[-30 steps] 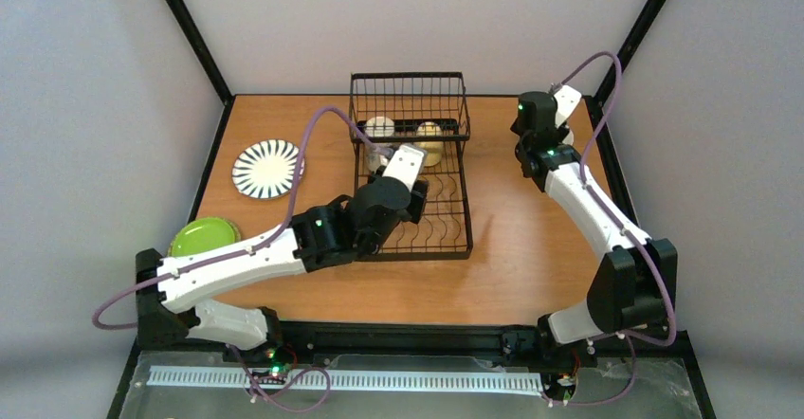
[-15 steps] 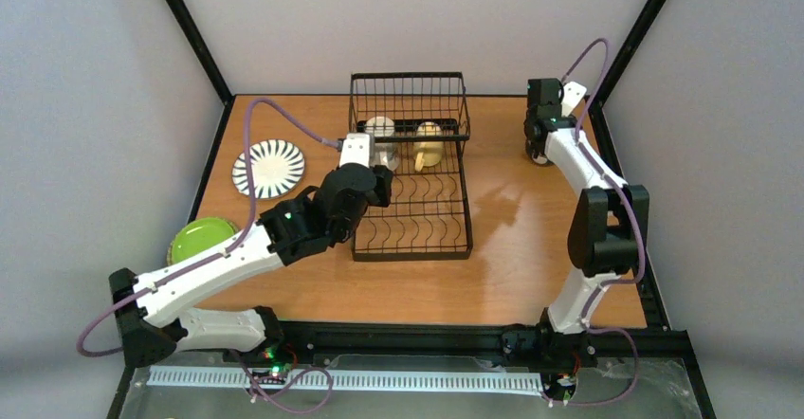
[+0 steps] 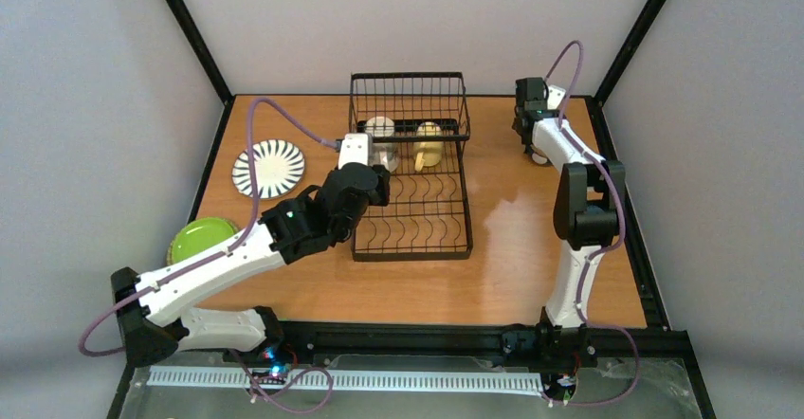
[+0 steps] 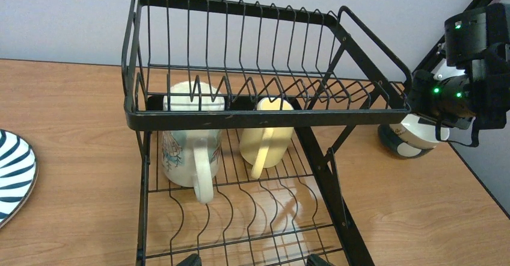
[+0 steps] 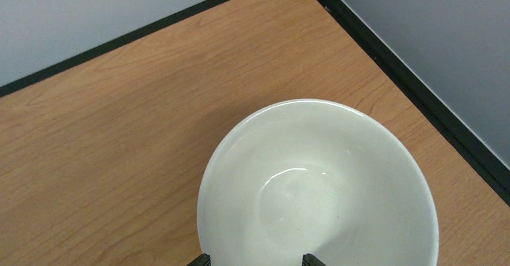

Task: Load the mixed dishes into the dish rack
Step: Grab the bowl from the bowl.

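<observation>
Two plates flat on desk [image 3: 512, 267] toward nine o'clock: lime-green plate [image 3: 202, 237], black-and-white striped plate [image 3: 269, 168]. Left claw [image 4: 251, 259] spread beside dish rack [image 3: 410, 137], cream mug [image 4: 191, 145] and yellow mug [image 4: 267, 139] inside. At two o'clock, right claw [image 5: 254, 260] spread above teal-and-white bowl [image 5: 319, 188].

the rack [image 4: 264, 118] was black, the bowl [image 5: 313, 182] white; also a cream mug [image 4: 186, 151], yellow mug [image 4: 264, 142], black-and-white striped plate [image 3: 268, 168], lime-green plate [image 3: 202, 237].
</observation>
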### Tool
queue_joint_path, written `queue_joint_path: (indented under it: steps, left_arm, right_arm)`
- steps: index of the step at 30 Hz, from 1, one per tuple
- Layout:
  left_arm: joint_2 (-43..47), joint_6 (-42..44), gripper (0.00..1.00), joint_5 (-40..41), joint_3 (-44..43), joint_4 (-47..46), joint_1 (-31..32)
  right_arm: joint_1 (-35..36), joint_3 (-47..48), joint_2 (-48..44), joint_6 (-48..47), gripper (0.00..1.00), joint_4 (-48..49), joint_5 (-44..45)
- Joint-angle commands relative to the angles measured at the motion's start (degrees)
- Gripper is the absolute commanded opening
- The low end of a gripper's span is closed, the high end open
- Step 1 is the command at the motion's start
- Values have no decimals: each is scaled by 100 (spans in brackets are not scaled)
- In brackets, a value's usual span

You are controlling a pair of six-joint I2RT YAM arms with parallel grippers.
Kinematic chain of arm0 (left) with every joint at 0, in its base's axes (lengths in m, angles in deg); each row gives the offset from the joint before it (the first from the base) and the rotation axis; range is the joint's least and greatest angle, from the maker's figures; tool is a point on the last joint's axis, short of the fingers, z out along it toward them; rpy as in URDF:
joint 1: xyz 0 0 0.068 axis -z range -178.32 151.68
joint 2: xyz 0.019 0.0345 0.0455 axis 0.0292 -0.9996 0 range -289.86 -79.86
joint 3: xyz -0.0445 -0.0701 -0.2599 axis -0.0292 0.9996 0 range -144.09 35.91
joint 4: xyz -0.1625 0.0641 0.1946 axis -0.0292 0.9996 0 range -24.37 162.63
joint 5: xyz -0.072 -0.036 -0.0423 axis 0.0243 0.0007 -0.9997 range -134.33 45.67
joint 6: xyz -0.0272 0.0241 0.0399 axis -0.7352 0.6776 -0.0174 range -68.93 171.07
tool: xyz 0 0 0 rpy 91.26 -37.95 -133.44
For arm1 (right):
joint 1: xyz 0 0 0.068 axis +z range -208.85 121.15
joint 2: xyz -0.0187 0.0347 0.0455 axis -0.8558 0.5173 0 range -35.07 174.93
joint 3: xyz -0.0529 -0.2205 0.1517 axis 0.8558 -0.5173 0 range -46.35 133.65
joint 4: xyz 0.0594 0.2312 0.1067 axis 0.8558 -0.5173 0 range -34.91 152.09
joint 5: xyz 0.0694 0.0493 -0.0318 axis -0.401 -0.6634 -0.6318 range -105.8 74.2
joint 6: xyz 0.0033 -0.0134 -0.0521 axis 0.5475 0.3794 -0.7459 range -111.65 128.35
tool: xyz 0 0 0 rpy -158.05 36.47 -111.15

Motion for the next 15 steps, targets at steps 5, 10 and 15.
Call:
queue_joint_path:
  steps: [5,10,15]
  left_arm:
    - [20,-235,100,112,125,-122,-37]
    - [24,-319,100,92,173,-134,-37]
    - [22,-339,100,60,166,-146,-37]
  right_arm:
    - [-16,43,286,-276,88,10,-46]
    - [-14,83,384,-333,88,65,-56]
    - [-18,30,309,-267,87,81,-14]
